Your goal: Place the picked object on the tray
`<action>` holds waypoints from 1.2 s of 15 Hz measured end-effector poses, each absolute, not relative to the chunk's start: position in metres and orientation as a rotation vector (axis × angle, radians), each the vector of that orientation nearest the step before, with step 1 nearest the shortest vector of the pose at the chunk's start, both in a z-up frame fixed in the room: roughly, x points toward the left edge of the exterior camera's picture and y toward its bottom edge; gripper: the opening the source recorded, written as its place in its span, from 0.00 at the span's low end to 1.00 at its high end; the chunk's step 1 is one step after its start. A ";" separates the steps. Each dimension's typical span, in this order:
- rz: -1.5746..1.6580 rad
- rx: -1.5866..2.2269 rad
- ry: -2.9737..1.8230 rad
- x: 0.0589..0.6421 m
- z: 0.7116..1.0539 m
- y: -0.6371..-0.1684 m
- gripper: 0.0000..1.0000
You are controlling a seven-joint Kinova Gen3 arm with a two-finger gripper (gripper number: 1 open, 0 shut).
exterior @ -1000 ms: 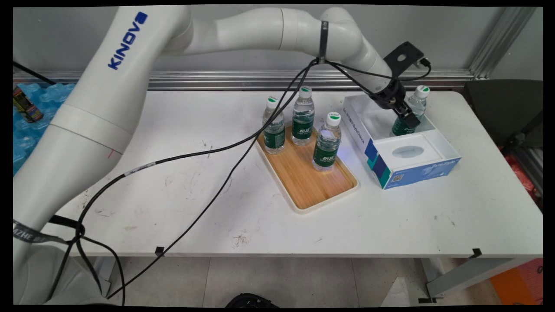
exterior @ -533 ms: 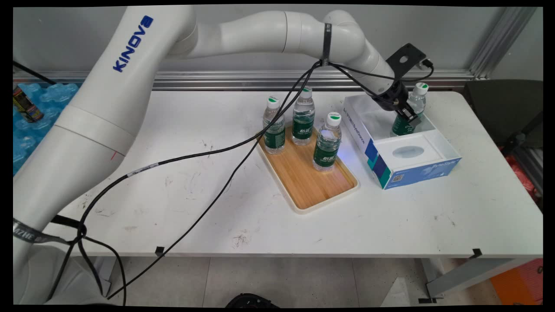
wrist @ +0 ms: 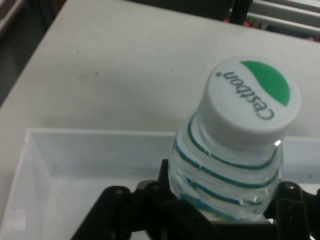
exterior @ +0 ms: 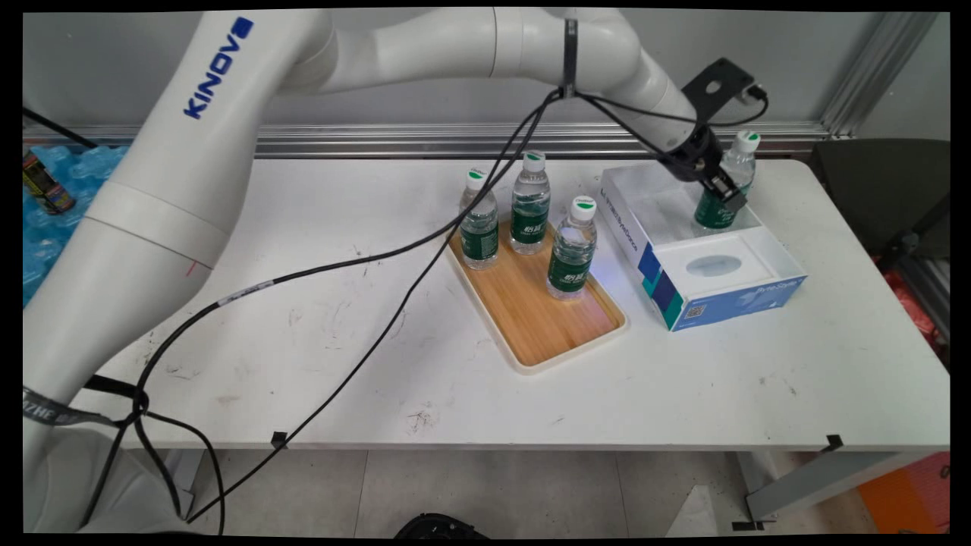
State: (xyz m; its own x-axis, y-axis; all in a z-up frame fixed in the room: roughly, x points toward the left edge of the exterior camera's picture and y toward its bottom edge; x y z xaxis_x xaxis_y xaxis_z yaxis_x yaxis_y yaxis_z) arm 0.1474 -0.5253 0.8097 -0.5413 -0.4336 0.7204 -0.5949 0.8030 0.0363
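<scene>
I have the gripper point(exterior: 724, 189) clamped on a small water bottle point(exterior: 727, 186), its fingers point(wrist: 150, 200) grasping the clear body just under the neck. Through the hand camera the bottle point(wrist: 227, 165) fills the middle of the picture, its white cap point(wrist: 250, 97) with the green patch and lettering tilted toward me, and the black linkage closes in on it from both sides at the bottom edge.

I take the white and blue box point(exterior: 702, 250) as my landmark. The held bottle stands upright over the box's open far compartment; I cannot tell whether its base touches the compartment floor or hangs just above it. The near part of the box is a white insert with an oval hollow point(exterior: 713, 265). In the hand view the compartment's white wall point(wrist: 90, 150) runs beneath and behind the bottle, with bare tabletop point(wrist: 125, 65) beyond it.

Just beside the box, on the side toward the arm's base, lies a wooden tray point(exterior: 535, 299) with a pale rim. Three more bottles stand upright on the tray's far half: one point(exterior: 570, 250) nearest the box, one point(exterior: 530, 205) farther back, and one point(exterior: 479, 224) farthest from the box. Black cables point(exterior: 394, 303) hang from the arm across the tabletop point(exterior: 379, 364).
</scene>
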 end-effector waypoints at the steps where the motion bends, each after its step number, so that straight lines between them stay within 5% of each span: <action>1: 0.276 0.747 -2.225 0.149 0.817 -0.524 0.00; 18: 0.322 0.637 -2.125 0.235 0.987 -0.462 0.00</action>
